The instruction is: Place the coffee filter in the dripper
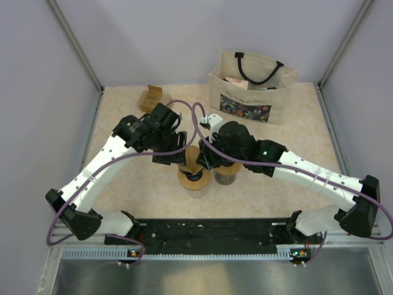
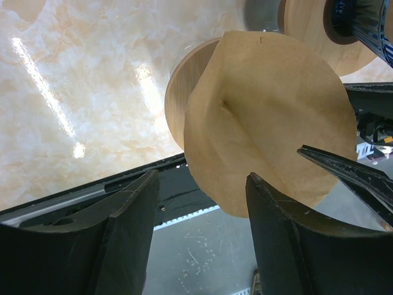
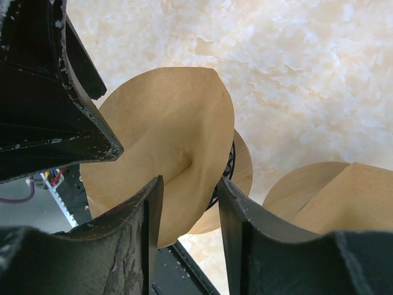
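The brown paper coffee filter (image 2: 270, 123) stands as a loose cone over the dripper, whose round wooden collar (image 2: 181, 92) shows behind it. In the top view both grippers meet above the dripper (image 1: 196, 179). My left gripper (image 2: 202, 178) is open; the filter's lower edge lies just past its right finger and nothing is pinched. My right gripper (image 3: 190, 184) is open too, its fingers on either side of the lower edge of the filter (image 3: 166, 141) without clamping it. The dripper's collar (image 3: 242, 166) and dark centre peek out behind the paper.
A second glass jar with a wooden top (image 1: 226, 175) stands just right of the dripper, seen as a wooden disc (image 3: 307, 184) in the right wrist view. A cloth tote bag (image 1: 252, 92) stands at the back right, and a small brown box (image 1: 150, 97) at the back left.
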{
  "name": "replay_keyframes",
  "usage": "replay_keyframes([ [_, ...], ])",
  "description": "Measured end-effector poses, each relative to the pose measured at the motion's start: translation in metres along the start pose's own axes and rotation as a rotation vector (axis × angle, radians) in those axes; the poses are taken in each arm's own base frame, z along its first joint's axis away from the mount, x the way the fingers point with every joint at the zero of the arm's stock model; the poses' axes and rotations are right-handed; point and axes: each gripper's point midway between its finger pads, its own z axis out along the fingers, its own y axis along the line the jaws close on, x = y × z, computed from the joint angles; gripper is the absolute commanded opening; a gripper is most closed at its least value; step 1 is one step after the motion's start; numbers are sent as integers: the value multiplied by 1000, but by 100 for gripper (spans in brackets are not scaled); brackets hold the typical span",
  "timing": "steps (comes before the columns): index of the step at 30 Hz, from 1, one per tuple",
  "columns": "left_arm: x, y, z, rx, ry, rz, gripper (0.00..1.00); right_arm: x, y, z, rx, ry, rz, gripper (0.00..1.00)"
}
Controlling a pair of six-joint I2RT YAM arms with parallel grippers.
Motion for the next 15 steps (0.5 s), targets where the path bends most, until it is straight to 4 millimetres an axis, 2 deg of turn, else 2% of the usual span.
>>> replay_keyframes([
  [9,6,5,8,-16,26,-2,63,-2,-1,-2,6,-7,-1,46],
  [11,9,6,10,-22,35,-2,63,-5,-3,-5,17,-22,-1,42],
  [12,10,7,11,-25,41,-3,63,-7,-3,-7,22,-30,-1,33],
  [13,11,8,12,-27,44,-3,63,-9,-3,-8,24,-40,-1,29],
  [15,13,9,14,-31,51,-3,63,-12,-3,-11,25,-53,-2,29],
])
